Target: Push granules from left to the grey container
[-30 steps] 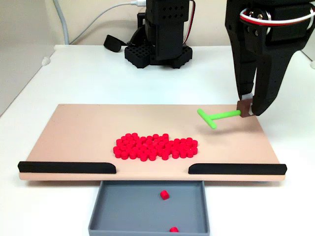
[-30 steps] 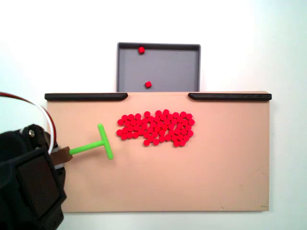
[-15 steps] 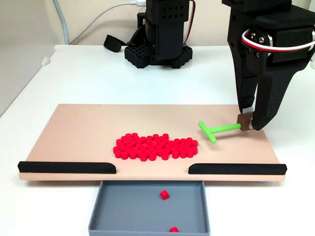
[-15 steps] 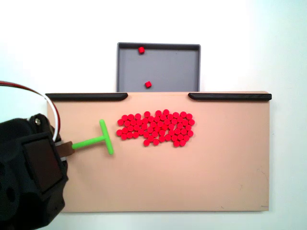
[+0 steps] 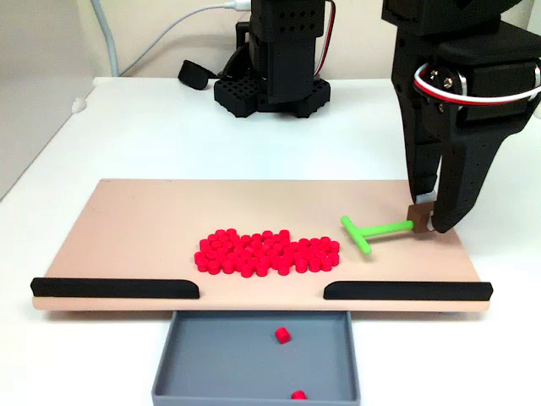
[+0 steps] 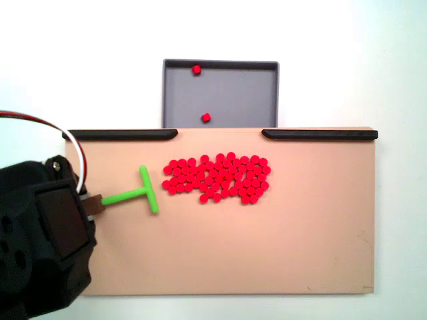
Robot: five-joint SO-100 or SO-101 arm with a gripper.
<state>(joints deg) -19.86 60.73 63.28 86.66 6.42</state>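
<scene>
1. Here, the gripper (image 5: 429,218) hangs over the right end of the beige board (image 5: 144,216) in a fixed view, its two black fingers pointing down and closed on a small brown block (image 5: 419,216) at the end of the green T-shaped pusher (image 5: 372,230).
2. In another fixed view the gripper (image 6: 85,203) sits at the board's (image 6: 267,253) left edge, with the brown block (image 6: 94,205) just poking out from under the black body.
3. The pusher's (image 6: 137,193) stem runs from the block toward the middle of the board, and its crossbar lies just beside the pile, with a thin gap between them.
4. The granules (image 5: 267,251) lie in a flat red cluster near the middle of the board, closer to the edge that carries the black strips; in the view from above the cluster (image 6: 217,177) sits below the gap between the strips.
5. Two black strips (image 5: 115,288) edge that side, with an opening between them.
6. The grey container (image 5: 220,359) lies against the board at this opening, and the view from above shows it (image 6: 233,93) partly tucked under the board's edge.
7. Two loose red pellets rest inside the container (image 5: 281,336), well apart from each other.
8. The arm's black base (image 5: 275,55) stands on the white table (image 5: 152,135) beyond the board's far edge.
</scene>
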